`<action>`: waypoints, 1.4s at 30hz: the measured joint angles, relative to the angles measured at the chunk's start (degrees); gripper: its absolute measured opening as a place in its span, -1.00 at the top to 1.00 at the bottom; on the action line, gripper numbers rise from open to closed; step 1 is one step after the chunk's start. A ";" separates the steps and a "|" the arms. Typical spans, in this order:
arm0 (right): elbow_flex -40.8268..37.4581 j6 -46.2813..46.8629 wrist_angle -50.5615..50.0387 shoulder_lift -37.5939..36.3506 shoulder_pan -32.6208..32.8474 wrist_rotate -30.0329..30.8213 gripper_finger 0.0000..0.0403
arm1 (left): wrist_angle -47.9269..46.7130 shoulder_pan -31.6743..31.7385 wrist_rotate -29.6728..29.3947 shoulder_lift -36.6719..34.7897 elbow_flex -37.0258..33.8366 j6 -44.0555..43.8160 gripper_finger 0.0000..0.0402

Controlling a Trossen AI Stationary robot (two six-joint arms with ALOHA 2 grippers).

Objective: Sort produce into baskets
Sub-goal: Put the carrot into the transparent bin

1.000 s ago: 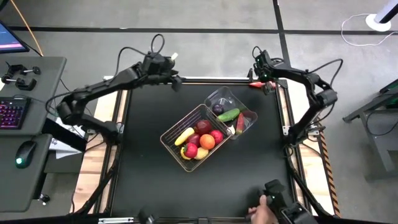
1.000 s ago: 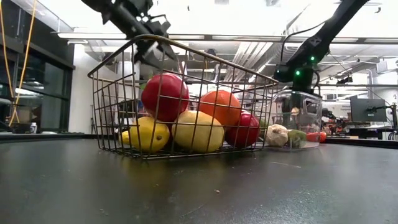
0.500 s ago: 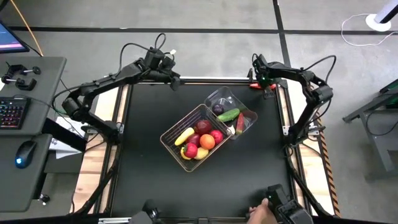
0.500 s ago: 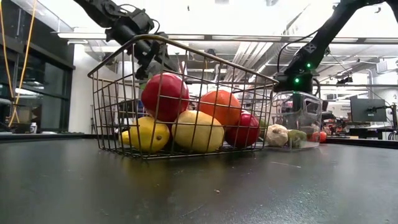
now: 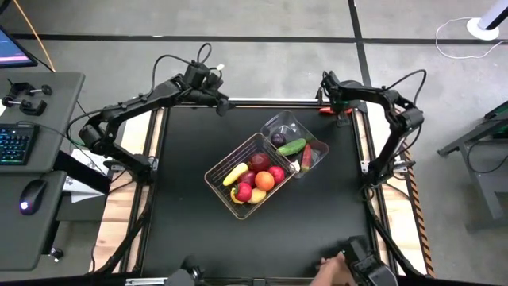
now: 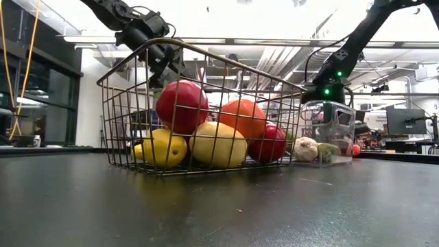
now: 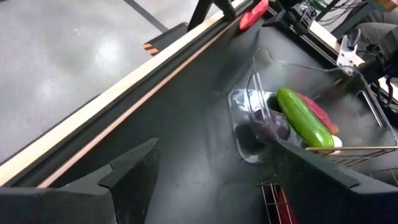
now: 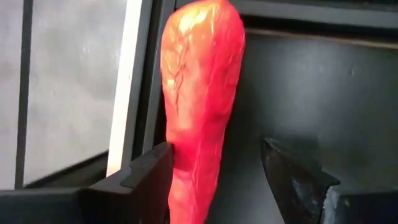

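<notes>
Right claw [image 5: 333, 109] open at the far bench [image 5: 190, 238] edge, fingers either side of a red pepper [image 8: 199, 99]. Left claw [image 5: 225, 104] open too, at the far edge. Fruit in the wire basket [image 5: 218, 186]; cucumber [image 5: 291, 147] in the clear tub [image 5: 279, 121].

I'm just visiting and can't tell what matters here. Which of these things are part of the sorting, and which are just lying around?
Part of the job:
wire basket with apples, lemons, orange, banana
clear tub with cucumber, purple onion
red vegetable at the far table edge, between the right gripper fingers
left gripper, waiting at the far edge

Lying about:
keyboard
mouse
</notes>
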 joint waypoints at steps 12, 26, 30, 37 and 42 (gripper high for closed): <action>5.91 -2.63 -9.89 7.86 1.37 4.17 -0.07 | -4.27 -0.02 -0.01 0.00 0.00 -0.52 -0.46; 5.69 -16.28 -10.60 2.55 6.29 2.00 0.60 | -3.80 0.59 3.49 -0.04 0.00 0.87 -0.46; 5.70 -22.09 -9.92 -5.65 7.38 7.48 0.60 | 0.79 2.02 8.70 -1.13 -0.04 0.48 -0.46; 5.86 -42.21 -2.82 -23.14 14.52 11.93 0.60 | 11.60 3.50 15.94 -3.90 -0.04 0.52 -0.46; 5.94 -63.56 3.21 -31.12 24.01 1.36 0.60 | 16.31 3.16 23.59 -4.44 -0.04 -1.61 -0.46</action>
